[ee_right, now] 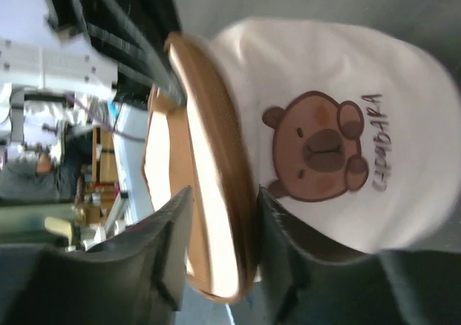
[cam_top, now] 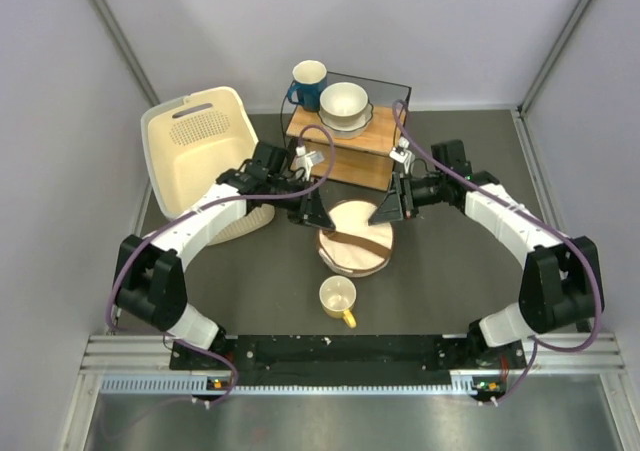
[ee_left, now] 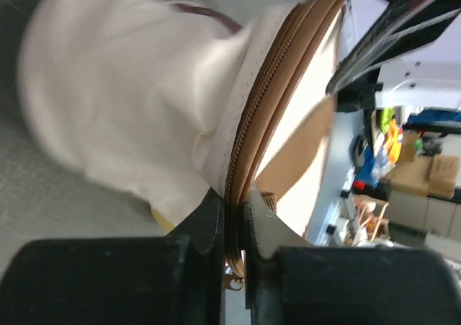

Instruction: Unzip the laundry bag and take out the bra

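My left gripper (ee_left: 234, 208) is clenched on the laundry bag (ee_left: 130, 87) at its zip, lower center. My right gripper (ee_right: 223, 195) straddles its rim, opening, not gripping.

Robotics lab, white booth walls (cam_top: 60, 91), aluminium rail (cam_top: 560, 356), cluttered shelves (ee_left: 425, 174) beyond
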Controlling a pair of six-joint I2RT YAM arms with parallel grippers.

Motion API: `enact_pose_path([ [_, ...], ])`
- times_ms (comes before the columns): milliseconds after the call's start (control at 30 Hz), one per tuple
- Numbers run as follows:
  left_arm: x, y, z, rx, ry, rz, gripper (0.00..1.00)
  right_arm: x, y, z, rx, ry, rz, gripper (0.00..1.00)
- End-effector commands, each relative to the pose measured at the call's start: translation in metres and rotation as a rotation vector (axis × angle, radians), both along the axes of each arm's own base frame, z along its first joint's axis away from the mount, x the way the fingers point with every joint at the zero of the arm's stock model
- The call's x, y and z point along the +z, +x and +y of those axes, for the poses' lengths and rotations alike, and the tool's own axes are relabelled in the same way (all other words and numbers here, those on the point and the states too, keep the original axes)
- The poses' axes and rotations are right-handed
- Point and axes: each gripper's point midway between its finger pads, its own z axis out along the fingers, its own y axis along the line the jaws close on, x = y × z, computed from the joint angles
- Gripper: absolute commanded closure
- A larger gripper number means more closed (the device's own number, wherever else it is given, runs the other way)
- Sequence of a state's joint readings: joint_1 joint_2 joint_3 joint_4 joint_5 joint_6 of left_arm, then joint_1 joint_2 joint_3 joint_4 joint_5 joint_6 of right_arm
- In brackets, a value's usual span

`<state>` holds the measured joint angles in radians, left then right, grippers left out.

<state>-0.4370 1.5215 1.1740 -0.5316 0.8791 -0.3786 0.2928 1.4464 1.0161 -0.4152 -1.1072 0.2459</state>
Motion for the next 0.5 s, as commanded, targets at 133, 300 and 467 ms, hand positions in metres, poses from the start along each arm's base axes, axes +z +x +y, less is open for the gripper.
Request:
enact_pose_path([
  [133,0.010,0.012,-0.015,0.136,-0.024,0.045,1.00,0.020,0.047,-0.042,-0.344,-0.219,-0.130,0.01],
  [300,0.019,0.013,-0.016,0.330,-0.102,0.121,1.00,0.023,0.033,-0.091,-0.683,-0.315,-0.164,0.01],
  [467,0.025,0.012,-0.024,0.533,-0.257,0.259,1.00,0.000,-0.007,-0.089,-0.790,-0.213,0.058,0.01],
])
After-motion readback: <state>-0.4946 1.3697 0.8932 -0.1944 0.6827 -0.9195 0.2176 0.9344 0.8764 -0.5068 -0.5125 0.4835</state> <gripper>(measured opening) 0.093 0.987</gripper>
